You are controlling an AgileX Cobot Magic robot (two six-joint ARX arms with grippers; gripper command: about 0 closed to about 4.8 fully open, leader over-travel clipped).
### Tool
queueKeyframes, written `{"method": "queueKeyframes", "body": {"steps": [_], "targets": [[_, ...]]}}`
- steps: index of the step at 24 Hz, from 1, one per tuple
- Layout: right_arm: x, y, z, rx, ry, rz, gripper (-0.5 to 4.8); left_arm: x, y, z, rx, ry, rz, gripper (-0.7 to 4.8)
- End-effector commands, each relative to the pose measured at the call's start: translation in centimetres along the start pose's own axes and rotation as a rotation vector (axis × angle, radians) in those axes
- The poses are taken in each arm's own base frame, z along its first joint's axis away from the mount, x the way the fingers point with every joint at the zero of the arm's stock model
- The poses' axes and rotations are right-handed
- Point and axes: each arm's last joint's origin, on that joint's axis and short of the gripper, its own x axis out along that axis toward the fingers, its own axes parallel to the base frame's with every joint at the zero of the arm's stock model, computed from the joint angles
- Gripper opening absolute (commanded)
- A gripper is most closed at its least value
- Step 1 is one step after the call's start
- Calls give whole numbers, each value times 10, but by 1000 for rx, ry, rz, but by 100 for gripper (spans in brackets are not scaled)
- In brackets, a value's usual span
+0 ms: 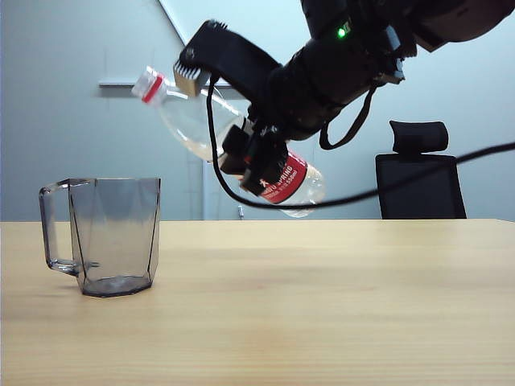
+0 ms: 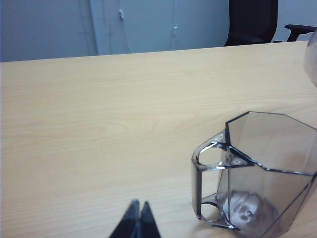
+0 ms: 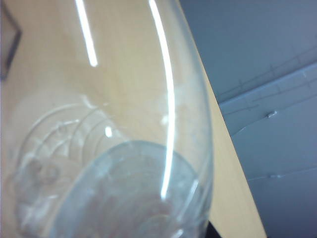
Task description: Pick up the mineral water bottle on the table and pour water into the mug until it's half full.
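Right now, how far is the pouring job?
Done: the right gripper holds the mineral water bottle lifted off the table, tilted, neck toward the mug. In hand: carrying it over. Left: the pour; no water visible in the mug. The left gripper sits closed beside the mug.

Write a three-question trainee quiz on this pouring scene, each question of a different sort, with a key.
1. True or false: the mineral water bottle stands upright on the table.
2. Multiple choice: the right gripper is A) open above the mug, B) shut on the bottle, held in the air, C) resting on the table.
3. Fill in: the left gripper, its fingertips together, sits low over the table near the ____.

Key
1. False: it is lifted and tilted, neck higher than base, pointing toward the mug.
2. B
3. mug
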Motion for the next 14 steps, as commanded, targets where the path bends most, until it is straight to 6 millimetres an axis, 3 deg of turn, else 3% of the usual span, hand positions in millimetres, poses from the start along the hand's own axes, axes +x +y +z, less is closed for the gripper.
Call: {"method": "queueKeyframes", "body": {"steps": [1, 14], "targets": [[2, -7, 7, -113, -28, -60, 250, 0, 0, 2, -3, -11, -1, -2], [4, -8, 8, -294, -32, -107, 247, 0, 0, 2, -3, -11, -1, -2]]}}
